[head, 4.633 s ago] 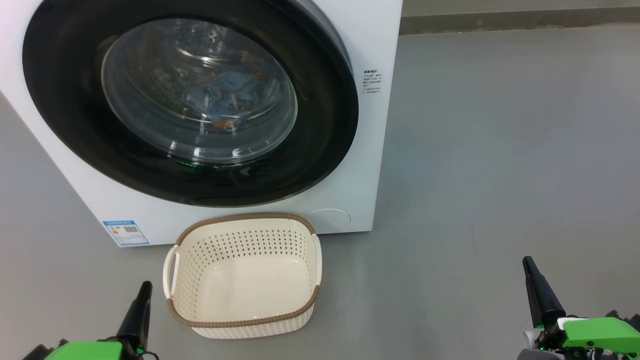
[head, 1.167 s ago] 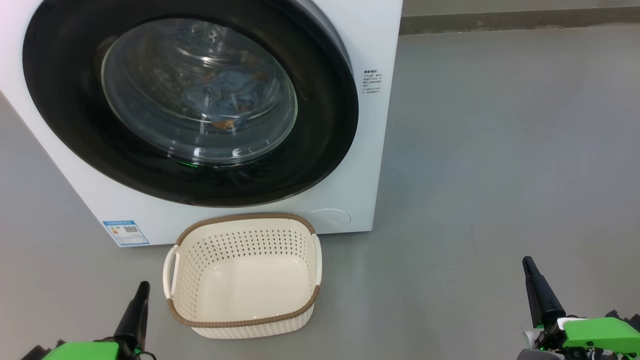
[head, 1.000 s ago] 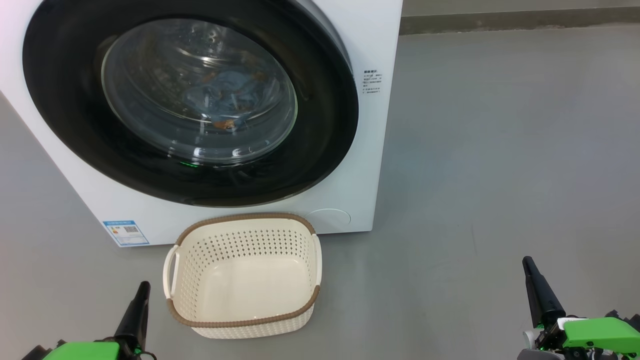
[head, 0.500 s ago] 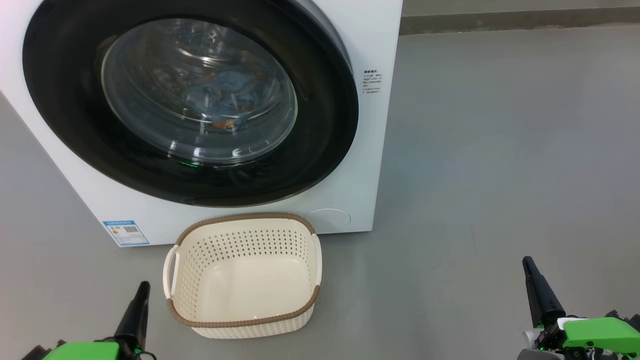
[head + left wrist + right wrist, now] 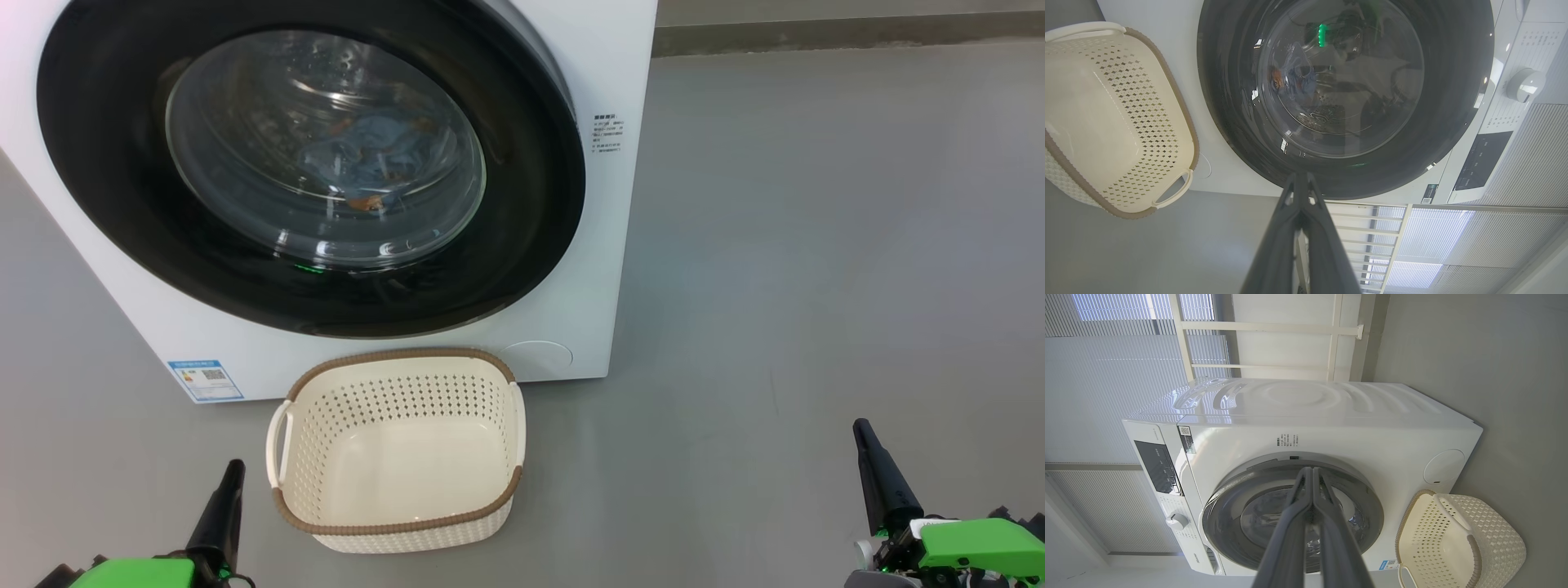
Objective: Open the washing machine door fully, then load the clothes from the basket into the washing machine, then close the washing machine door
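You see the washing machine door [image 5: 310, 163] shut flush on the washing machine [image 5: 604, 65], upper left of the head view, with light blue clothes [image 5: 371, 159] visible through it. The basket [image 5: 400, 357], lower centre, holds nothing. The left gripper [image 5: 233, 474] and right gripper [image 5: 861, 429] are clenched and empty at the lower corners, probably parked because all 3 steps look done.

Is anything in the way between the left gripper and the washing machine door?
Nothing visible. The left gripper, shut, points at the closed washing machine door across bare floor; the empty basket stands to its right, below the door, off that line.
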Motion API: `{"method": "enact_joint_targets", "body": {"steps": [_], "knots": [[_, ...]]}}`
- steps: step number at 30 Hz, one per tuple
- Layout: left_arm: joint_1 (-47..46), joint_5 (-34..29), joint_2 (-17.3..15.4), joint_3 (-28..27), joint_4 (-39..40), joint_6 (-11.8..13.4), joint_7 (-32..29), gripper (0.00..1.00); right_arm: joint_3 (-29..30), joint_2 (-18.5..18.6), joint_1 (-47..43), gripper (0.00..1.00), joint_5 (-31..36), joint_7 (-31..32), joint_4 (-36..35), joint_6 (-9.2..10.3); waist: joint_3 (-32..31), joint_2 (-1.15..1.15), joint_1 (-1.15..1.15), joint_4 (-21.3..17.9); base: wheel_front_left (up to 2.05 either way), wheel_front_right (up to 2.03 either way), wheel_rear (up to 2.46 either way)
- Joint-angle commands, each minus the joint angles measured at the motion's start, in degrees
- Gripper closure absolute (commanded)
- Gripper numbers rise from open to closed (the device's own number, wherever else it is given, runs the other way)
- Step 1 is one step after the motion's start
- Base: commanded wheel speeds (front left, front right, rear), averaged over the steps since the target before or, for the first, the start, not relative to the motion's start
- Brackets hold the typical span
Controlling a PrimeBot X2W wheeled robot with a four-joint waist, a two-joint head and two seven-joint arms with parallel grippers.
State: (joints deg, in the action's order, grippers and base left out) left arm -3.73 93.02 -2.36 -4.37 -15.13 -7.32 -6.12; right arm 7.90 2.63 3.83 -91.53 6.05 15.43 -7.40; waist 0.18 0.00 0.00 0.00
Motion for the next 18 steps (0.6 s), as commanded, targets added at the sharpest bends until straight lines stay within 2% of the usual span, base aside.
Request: {"method": "enact_joint_targets", "body": {"steps": [1,18], "knots": [[-2.45,-0.76,-0.65,-2.04,1.09,-0.17,-0.27,1.00,-1.39,0.25,2.35,1.00,-0.64,0.43,-1.41,-0.09,0.00,0.00,0.00,0.00,0.00,0.00,0.00],[-2.45,-0.79,-0.62,-2.07,1.09,-0.17,-0.30,1.00,-1.39,0.25,2.35,1.00,-0.64,0.43,-1.41,-0.09,0.00,0.00,0.00,0.00,0.00,0.00,0.00]]}}
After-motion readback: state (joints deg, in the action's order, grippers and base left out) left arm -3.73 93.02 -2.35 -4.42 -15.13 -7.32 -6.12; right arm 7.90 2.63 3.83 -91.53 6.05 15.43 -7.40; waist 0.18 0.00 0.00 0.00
